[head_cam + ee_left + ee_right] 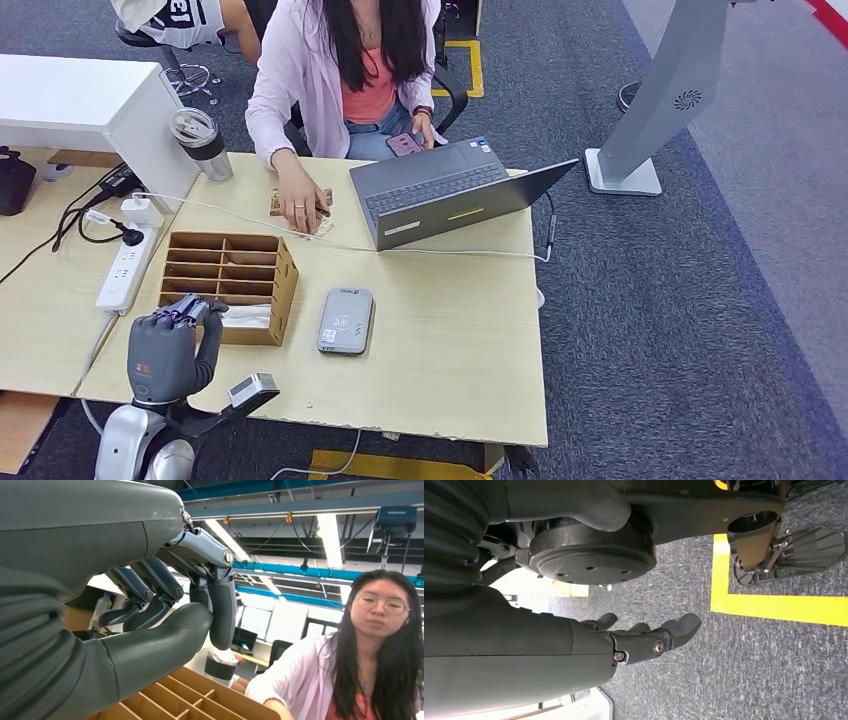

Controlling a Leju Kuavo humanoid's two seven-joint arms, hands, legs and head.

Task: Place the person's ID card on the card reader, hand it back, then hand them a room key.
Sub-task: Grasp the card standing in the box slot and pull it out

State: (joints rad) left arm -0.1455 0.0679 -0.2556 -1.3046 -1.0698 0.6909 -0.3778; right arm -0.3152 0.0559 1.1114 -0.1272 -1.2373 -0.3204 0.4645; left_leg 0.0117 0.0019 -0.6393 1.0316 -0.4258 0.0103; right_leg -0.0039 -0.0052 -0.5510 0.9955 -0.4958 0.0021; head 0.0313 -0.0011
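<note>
The left robot hand (170, 345), fingers curled together on nothing, hovers at the near end of the brown wooden compartment box (232, 283). Just right of the box lies the grey flat card reader (346, 320); beyond it stands an open grey laptop (445, 195). The right robot hand (644, 640) hangs with fingers apart over grey carpet (774, 670).

Laptop (450, 195) (lid open) blocks beyond reader (346, 321).

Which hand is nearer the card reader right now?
Left. The left hand hovers beside the wooden organizer, near the card reader; the right hand hangs by the floor.

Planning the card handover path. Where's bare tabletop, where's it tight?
Free: the table between the card reader, the laptop and the right edge. Crowded: wooden organizer, left hand, power strip, and the person's hand beside the laptop.
</note>
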